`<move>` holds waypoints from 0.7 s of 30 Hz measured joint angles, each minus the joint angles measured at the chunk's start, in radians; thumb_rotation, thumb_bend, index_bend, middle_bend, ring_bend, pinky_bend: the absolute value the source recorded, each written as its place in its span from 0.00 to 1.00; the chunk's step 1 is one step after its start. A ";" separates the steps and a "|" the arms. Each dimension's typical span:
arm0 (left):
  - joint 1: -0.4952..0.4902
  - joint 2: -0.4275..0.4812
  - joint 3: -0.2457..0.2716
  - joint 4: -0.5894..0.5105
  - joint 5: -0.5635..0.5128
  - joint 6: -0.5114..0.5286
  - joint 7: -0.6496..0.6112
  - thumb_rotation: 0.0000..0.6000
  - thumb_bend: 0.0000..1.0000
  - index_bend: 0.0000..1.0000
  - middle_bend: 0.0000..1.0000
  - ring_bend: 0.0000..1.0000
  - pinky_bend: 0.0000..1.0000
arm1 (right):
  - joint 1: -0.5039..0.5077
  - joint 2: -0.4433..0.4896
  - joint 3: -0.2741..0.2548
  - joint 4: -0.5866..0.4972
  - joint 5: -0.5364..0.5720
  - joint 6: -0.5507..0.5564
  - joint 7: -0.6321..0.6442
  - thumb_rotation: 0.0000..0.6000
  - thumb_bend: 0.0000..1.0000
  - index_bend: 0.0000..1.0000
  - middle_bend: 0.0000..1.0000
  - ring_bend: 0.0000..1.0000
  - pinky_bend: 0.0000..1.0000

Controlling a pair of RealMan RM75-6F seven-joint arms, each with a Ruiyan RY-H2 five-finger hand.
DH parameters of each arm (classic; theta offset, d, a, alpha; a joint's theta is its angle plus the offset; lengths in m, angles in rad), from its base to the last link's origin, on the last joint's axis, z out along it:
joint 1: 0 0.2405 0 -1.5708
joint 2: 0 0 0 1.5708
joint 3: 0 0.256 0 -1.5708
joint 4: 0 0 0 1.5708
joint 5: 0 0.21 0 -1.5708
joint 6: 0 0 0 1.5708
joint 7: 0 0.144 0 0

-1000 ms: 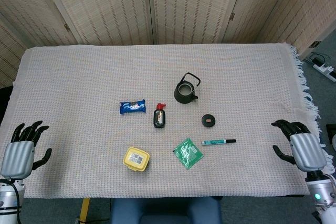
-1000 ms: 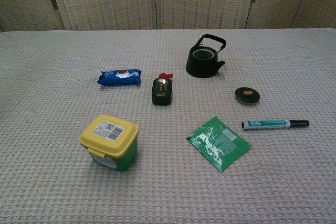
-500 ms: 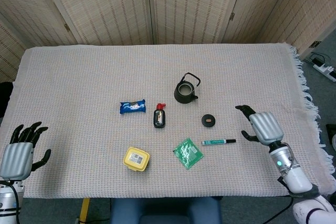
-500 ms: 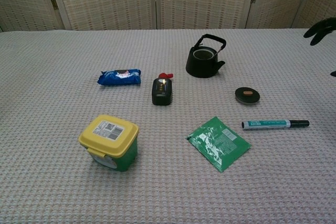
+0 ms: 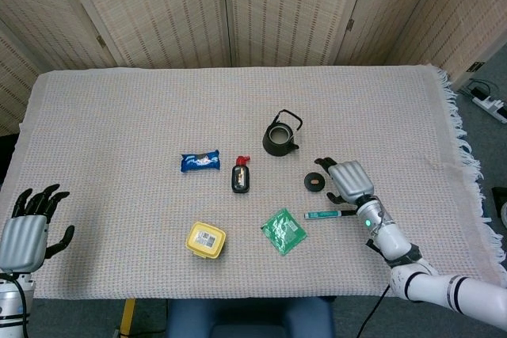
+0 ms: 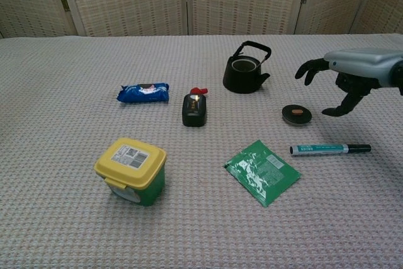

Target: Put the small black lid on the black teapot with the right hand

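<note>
The small black lid (image 5: 314, 182) (image 6: 296, 114), round with a tan knob, lies flat on the cloth. The black teapot (image 5: 280, 139) (image 6: 244, 72) stands uncovered behind and to the left of it, handle up. My right hand (image 5: 348, 180) (image 6: 345, 77) hovers just right of the lid with fingers spread, holding nothing, not touching the lid. At the table's front left corner my left hand (image 5: 30, 228) rests open, seen only in the head view.
A teal marker (image 5: 329, 214) (image 6: 330, 148) lies in front of the lid. A green packet (image 5: 283, 230) (image 6: 262, 171), a yellow-lidded tub (image 5: 206, 241) (image 6: 131, 170), a dark bottle with a red cap (image 5: 241, 175) (image 6: 194, 108) and a blue snack pack (image 5: 200, 161) (image 6: 143, 92) sit further left.
My right hand has swept in from the table's right edge to just beside the lid. The left hand has barely shifted; no object has moved.
</note>
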 measured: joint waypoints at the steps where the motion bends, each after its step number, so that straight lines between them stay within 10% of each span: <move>1: 0.000 0.001 0.000 -0.001 0.000 0.000 0.000 1.00 0.33 0.20 0.11 0.16 0.07 | 0.007 -0.011 -0.003 0.012 0.010 -0.004 -0.007 1.00 0.33 0.15 0.25 0.84 0.76; 21: 0.008 0.006 0.000 0.003 0.004 0.007 -0.016 1.00 0.33 0.20 0.11 0.16 0.07 | 0.111 -0.129 -0.052 0.144 0.125 -0.022 -0.093 1.00 0.33 0.24 0.28 0.85 0.78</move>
